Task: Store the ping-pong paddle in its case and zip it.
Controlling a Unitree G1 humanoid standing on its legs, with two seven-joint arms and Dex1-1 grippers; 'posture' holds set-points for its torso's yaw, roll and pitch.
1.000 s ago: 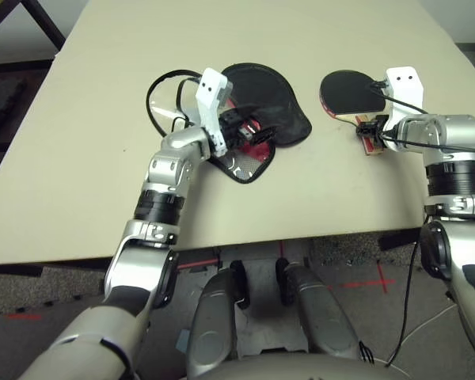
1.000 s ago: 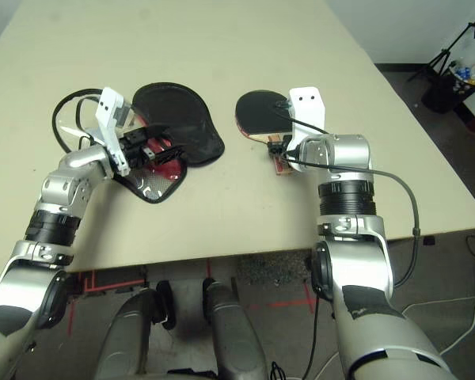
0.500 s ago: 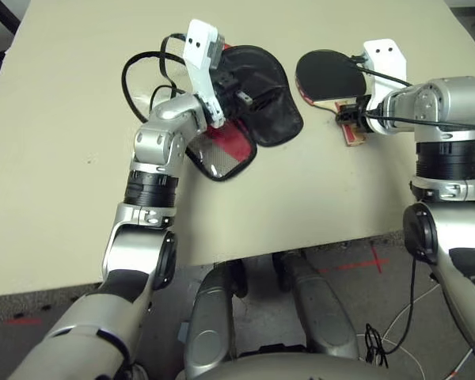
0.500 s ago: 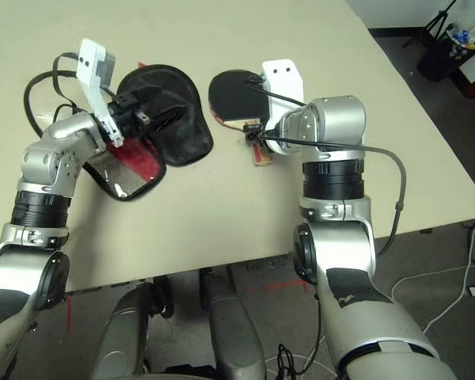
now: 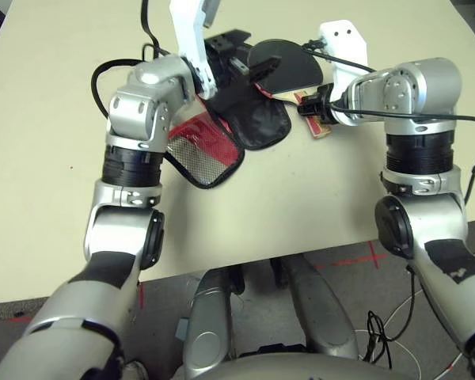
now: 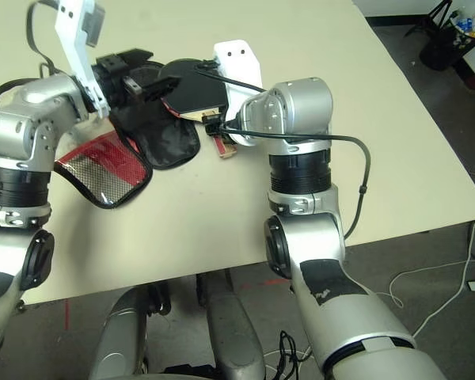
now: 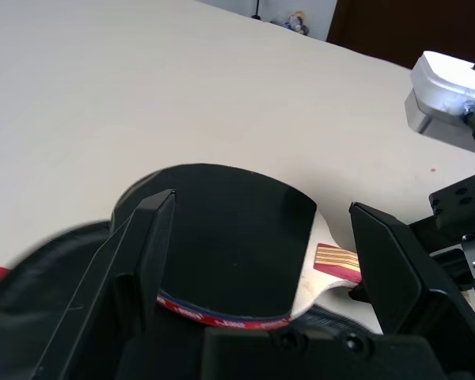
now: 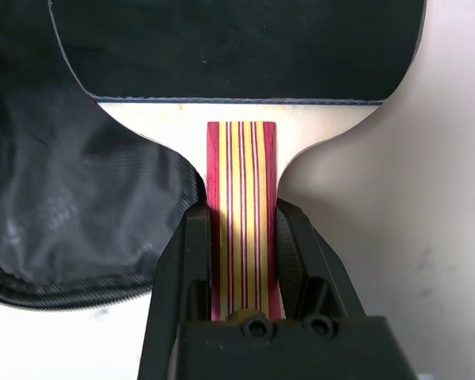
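on the bench [image 5: 317,190], the open case [image 5: 260,123] now has the paddle [image 5: 289,70] overlapping its edge; the two lay apart a second ago. right pincer [image 8: 240,206]: clamped on the handle. left pincer [image 7: 263,201]: fingers apart. insertion appears next.

my left arm [image 5: 131,190] reaching forward, its wrist [image 5: 149,87] turned inward, left tool [image 5: 257,54] wide open, my right arm [image 5: 423,166] bent at the elbow, forearm forward, its wrist [image 5: 404,91] turned in to the left, right tool [image 8: 241,261] squeezed shut on the handle [image 8: 243,198]
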